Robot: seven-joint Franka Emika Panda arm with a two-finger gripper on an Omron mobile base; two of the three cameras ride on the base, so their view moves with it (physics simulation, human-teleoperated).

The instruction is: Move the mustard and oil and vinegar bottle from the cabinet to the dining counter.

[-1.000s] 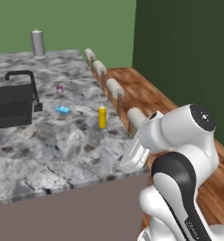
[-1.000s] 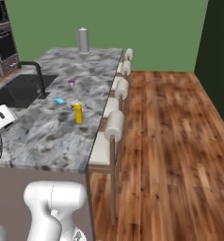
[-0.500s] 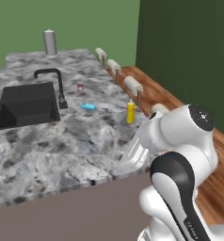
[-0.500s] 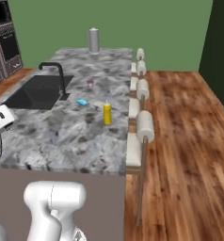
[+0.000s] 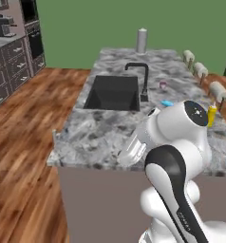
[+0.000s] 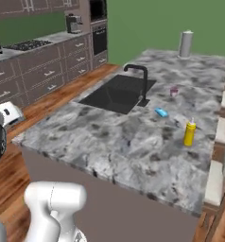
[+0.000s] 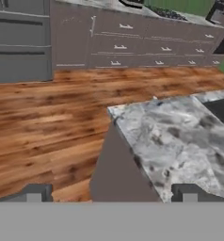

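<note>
Hand view: gripper [image 7: 111,194] jaws spread wide, empty, above the grey-white marbled dining counter [image 7: 180,136] corner; grey cabinets stand far off.

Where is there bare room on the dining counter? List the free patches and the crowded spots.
On the dining counter, the near end is bare, from the sink to the front edge. The far strip before the grey canister is bare too. It is crowded right of the faucet: pink cup, blue item, mustard.
</note>
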